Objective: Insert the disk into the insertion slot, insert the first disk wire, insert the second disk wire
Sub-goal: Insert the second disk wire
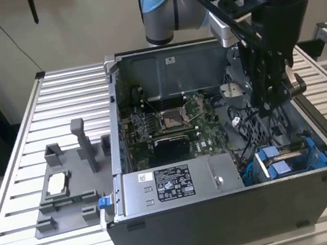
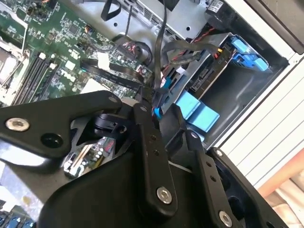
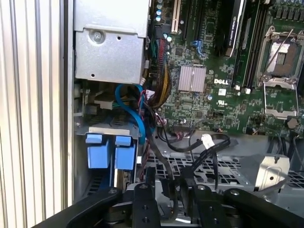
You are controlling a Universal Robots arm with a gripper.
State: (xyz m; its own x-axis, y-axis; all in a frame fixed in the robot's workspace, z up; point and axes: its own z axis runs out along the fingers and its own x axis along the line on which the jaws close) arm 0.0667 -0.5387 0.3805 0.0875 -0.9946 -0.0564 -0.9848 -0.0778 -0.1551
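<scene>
Here, the claw (image 1: 277,103) is seen low inside the open computer case (image 1: 241,222). Its jaws are closing on the connector end of a black disk wire (image 3: 166,186), which is between the fingers (image 3: 142,199) in the first wrist view. The wire's blue tip is seen between them in the second wrist view.

The disk (image 1: 292,154), framed in its blue carrier, is found below the claw, toward the case's near corner. It is already seated in the insertion slot (image 3: 105,129), and its blue end tabs (image 3: 108,151) are seen near the wire.

The motherboard (image 1: 170,124) is laid out to the exterior view's left of the claw. The power-supply box (image 1: 173,186) is set on that same side, well apart from the claw. Loose black cables (image 3: 199,147) are draped between the claw and the board.
</scene>
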